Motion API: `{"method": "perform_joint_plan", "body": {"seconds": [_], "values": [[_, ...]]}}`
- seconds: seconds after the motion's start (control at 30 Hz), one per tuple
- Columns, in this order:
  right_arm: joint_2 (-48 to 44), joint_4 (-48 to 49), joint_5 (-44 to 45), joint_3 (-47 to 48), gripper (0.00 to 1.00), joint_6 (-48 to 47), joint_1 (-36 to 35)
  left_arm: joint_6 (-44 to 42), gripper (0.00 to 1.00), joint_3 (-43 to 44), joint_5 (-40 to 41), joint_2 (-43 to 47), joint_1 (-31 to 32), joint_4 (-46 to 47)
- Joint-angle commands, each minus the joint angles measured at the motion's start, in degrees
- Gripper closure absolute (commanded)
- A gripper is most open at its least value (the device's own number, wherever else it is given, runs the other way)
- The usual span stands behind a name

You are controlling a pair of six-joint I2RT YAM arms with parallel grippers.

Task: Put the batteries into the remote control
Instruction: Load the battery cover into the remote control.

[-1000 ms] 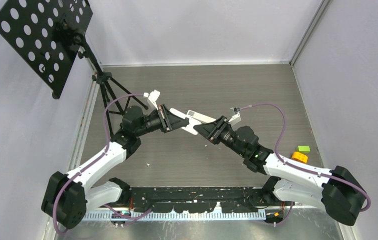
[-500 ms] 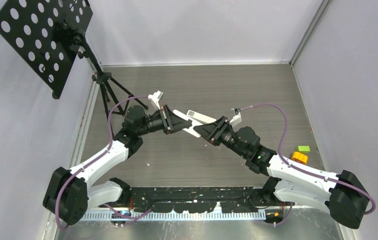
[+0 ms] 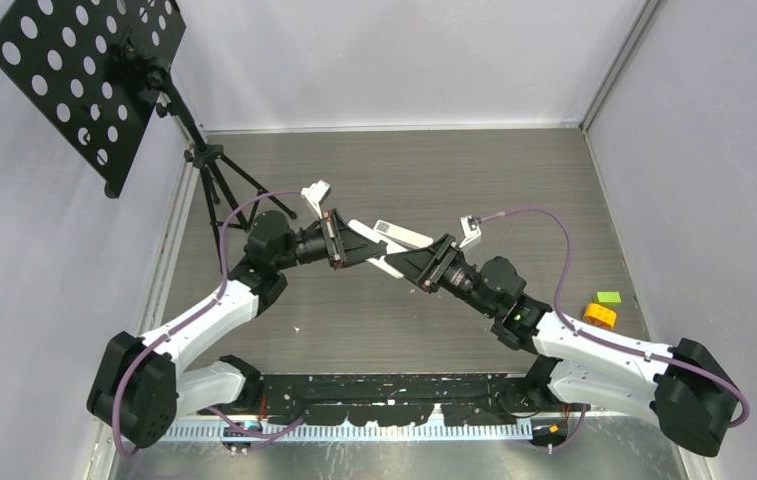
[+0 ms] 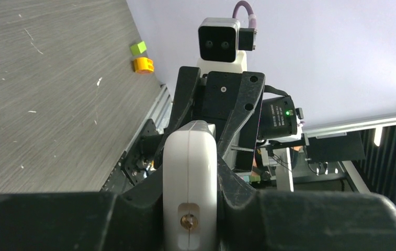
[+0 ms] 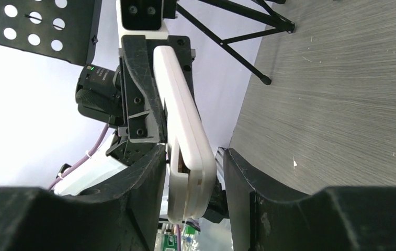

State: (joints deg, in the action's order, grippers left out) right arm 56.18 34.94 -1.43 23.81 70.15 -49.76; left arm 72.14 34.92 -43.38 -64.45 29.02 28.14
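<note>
We see remote (image 3: 404, 235) clamped aloft in left tool (image 4: 190, 209); right tool (image 5: 193, 172) straddles its other end, jaws slack; likely regrasp step; next: fetch batteries, none visible.

I see free table (image 3: 514, 175) beyond the remote (image 3: 409, 237) at far right. The tripod (image 3: 206, 156) and its perforated plate (image 3: 84, 75) crowd the far left. An orange block (image 3: 600, 315) and a green block (image 3: 609, 297) sit near the right wall.

Left arm (image 3: 194, 325) and right arm (image 3: 604, 350) each combine white link shells with black joint housings. A purple cable (image 3: 566, 245) runs along each arm to a white wrist camera (image 4: 218, 44). The black fingers (image 4: 185, 99) carry socket screws. A green indicator (image 4: 288, 111) glows.
</note>
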Motion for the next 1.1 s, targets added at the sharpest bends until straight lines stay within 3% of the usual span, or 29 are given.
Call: {"method": "perform_joint_plan", "body": {"seconds": [0.0, 0.27, 0.53, 0.7, 1.07], "values": [[-4.1, 0.7, 0.4, -0.9, 0.5, -2.9, -0.3, 4.1, 1.0, 1.0, -3.9, -1.2, -0.5, 8.0], [-6.2, 2.4, 0.9, -2.1, 0.5, -2.8, -0.3, 12.3, 1.0, -0.2, -4.7, -3.7, -2.3, 12.4], [-4.2, 3.7, 3.3, -2.7, 0.73, -0.7, -0.2, 13.8, 1.0, -0.6, -4.9, -4.1, -2.5, 14.3], [-2.1, 5.3, 3.0, -2.9, 0.8, 0.5, -0.2, 13.7, 1.0, -0.2, -5.2, -3.9, -2.5, 15.0], [-4.1, 3.0, 3.8, -1.9, 0.46, 2.0, 0.3, 9.5, 1.0, -0.6, -6.0, -4.4, -2.6, 13.4]]}}
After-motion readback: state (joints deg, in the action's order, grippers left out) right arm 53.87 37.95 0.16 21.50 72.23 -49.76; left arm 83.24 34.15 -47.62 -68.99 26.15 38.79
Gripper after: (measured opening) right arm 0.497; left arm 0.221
